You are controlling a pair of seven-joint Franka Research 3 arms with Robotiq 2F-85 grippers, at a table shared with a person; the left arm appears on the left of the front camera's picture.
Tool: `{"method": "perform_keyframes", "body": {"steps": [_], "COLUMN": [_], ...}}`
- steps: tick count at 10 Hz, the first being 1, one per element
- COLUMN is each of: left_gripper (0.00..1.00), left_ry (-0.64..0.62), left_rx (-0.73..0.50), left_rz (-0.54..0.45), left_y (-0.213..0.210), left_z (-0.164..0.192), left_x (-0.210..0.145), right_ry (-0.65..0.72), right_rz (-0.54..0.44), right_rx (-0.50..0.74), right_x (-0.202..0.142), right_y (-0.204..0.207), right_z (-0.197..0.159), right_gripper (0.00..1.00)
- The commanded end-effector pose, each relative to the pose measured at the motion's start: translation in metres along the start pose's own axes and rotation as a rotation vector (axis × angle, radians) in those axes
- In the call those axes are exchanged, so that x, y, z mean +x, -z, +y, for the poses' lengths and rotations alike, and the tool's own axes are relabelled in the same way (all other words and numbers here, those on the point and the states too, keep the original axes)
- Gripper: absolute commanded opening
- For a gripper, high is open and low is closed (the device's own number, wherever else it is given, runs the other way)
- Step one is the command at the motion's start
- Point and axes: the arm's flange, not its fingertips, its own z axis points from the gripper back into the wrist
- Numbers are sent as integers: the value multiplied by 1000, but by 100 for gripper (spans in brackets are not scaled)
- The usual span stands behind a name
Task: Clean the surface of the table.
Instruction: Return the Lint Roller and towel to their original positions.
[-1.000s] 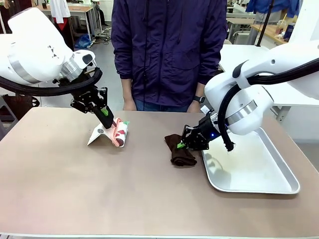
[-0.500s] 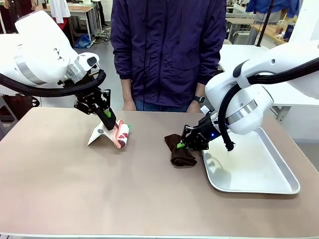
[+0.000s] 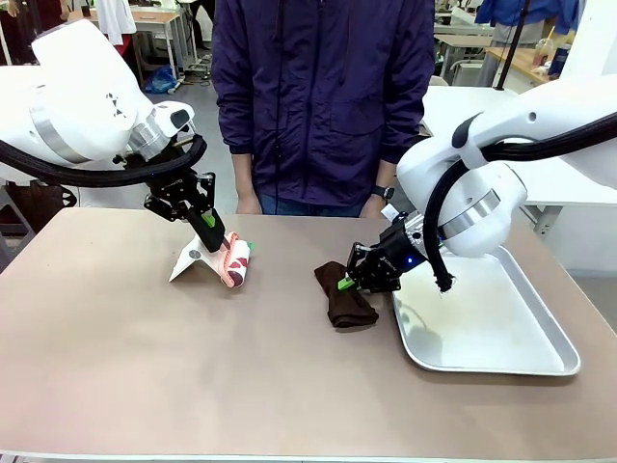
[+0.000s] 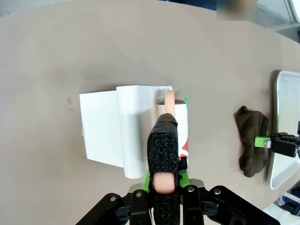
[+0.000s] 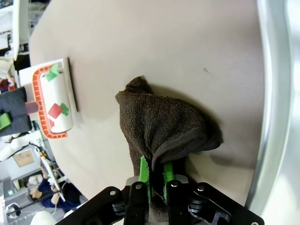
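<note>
The tan table [image 3: 193, 371] carries a lint roller [image 3: 234, 260] with a pink handle and a white roll bearing red and green marks, resting on a white sheet [image 3: 190, 262]. My left gripper [image 3: 214, 236] is shut on the roller's pink handle [image 4: 164, 183], the roll [image 4: 178, 126] lying just beyond its fingertips. A dark brown cloth [image 3: 345, 304] lies bunched on the table left of the tray. My right gripper [image 3: 345, 283] is shut on a fold of this cloth [image 5: 164, 126], low against the tabletop.
A shallow silver tray [image 3: 540, 365] sits on the table's right part, close beside the cloth; its rim [image 5: 272, 93] runs along the right wrist view. A person in a dark jacket [image 3: 323, 96] stands at the far edge. The near half of the table is bare.
My right gripper has slid the brown cloth slightly left, away from the tray. My left gripper shifted a little right with the roller, then held.
</note>
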Motion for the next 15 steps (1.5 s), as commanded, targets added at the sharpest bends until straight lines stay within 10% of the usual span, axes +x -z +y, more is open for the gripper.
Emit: {"method": "perform_keyframes", "body": {"steps": [1,2,3,4,5,6,7,15], "left_gripper": [22,70,79,100,100,100,100,100], "left_ry": [-19,-26,-28,-28,-34,-37,-42,-50], "left_rx": [52,55,63,63,67,63,58,-118], "left_rz": [-32,-35,-34,-38,-56,-67,-75,-198], "left_y": [-1,-1,-2,-3,-6,-10,-14,-86], "left_z": [-1,-1,-1,-1,0,1,3,40], "left_x": [1,1,0,0,-1,-2,-3,-56], "right_ry": [-5,-10,-23,-27,-30,-39,-46,-45], "right_rz": [20,14,27,33,39,56,66,141], "right_rx": [1,6,19,29,41,53,62,-16], "right_x": [4,4,4,4,4,3,3,-31], "right_y": [-5,-6,-7,-8,-8,-9,-9,-52], "right_z": [3,3,3,2,2,2,2,19], "right_gripper": [13,20,71,78,100,78,100,100]}}
